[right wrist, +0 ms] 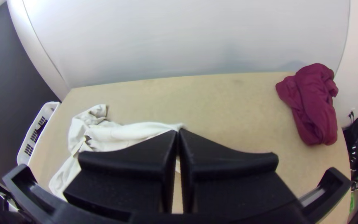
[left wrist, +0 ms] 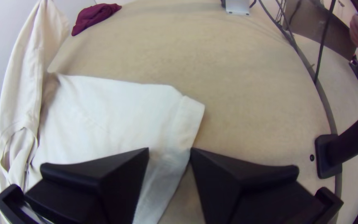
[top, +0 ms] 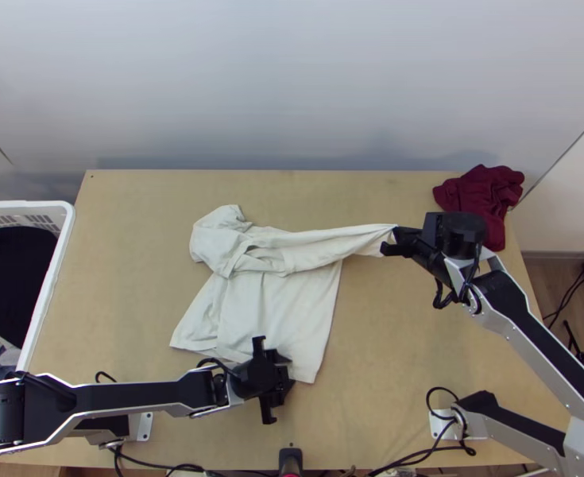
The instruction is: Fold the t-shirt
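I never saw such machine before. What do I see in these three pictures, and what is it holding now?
You see two robot arms, the left arm and the right arm, at a wooden table. The top view looks steeply down from a fixed camera; the other two come from cameras on the arms' wrists.

On the table lies a cream t-shirt, partly spread, its far part bunched and drawn out sideways. A dark red cloth lies crumpled in the far right corner. At the left stands a white basket with clothes in it.

The right gripper is closed on the end of the drawn-out part. The left gripper is at the t-shirt's near edge, its fingers apart, so it does not grip yet.
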Available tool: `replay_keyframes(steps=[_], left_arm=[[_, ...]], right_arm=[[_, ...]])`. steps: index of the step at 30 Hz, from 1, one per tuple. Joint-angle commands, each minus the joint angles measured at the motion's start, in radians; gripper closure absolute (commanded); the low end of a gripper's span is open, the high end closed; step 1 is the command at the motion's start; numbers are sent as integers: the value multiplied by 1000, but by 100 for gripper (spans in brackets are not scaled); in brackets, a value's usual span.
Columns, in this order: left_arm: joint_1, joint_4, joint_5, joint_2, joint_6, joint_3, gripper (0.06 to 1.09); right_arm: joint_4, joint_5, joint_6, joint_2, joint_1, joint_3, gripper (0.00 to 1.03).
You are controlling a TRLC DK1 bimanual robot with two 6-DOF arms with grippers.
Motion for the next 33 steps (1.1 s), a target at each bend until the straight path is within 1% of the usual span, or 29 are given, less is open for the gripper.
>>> replay_keyframes(steps=[1, 2, 6, 11, 16, 20, 23, 30, 33], left_arm=[[-2, -22, 6, 25, 4, 15, 100], [-1, -22, 2, 27, 3, 26, 105], [5, -32, -28, 4, -8, 54, 105], [24, -54, -72, -70, 4, 54, 105], [74, -132, -140, -195, 65, 66, 104], [136, -249, -144, -292, 110, 106, 105], [166, -275, -144, -360, 154, 112, 105], [257, -275, -153, -473, 190, 164, 105], [337, -242, -155, -522, 237, 192, 105]], right_arm=[[2, -1, 1, 7, 0, 8, 100], [2, -1, -1, 7, 0, 6, 100], [2, -1, -2, 7, -1, 5, 100], [0, -1, -4, 7, -1, 11, 100], [-4, -1, -18, -8, -17, 12, 100], [-16, -1, -28, -16, -20, 14, 100], [-16, -1, -32, -16, -21, 28, 100], [-46, -1, -39, -27, -50, 95, 100], [-69, -1, -45, -57, -73, 130, 100]])
